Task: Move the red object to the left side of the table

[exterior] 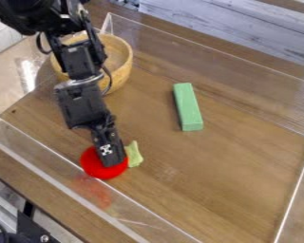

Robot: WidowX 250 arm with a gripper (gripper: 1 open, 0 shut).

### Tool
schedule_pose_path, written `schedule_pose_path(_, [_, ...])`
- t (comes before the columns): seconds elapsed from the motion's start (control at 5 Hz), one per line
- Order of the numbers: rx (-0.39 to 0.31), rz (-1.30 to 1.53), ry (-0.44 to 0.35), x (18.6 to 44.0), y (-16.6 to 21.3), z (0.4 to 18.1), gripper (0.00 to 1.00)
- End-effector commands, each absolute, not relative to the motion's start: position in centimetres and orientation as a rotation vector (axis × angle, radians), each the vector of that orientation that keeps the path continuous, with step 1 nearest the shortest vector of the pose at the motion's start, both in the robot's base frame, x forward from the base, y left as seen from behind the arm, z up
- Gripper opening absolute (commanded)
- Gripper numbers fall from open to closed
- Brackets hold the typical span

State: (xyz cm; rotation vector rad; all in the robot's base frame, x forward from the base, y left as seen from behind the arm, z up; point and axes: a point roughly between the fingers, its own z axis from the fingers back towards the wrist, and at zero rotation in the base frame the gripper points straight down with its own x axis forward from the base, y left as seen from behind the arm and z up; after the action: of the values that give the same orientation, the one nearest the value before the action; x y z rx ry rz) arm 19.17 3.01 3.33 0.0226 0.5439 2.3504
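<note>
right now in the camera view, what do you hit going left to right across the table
wooden bowl → gripper shut on the red object → green block. The bowl and gripper overlap a little in their left-right span, so that first step is loose.
</note>
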Motion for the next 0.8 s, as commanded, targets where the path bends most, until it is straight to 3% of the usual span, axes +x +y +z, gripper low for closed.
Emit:
schedule_pose_path(0.0, [-0.012, 2.396, 0.53, 19.2, 2.9, 4.0, 0.0])
schedule_pose_path(0.4, [0.018, 2.297, 0.525, 18.2, 1.9, 2.4, 0.0])
schedule_pose_path(0.6, [0.025, 2.275, 0.526, 18.2, 3.2, 2.3, 0.0])
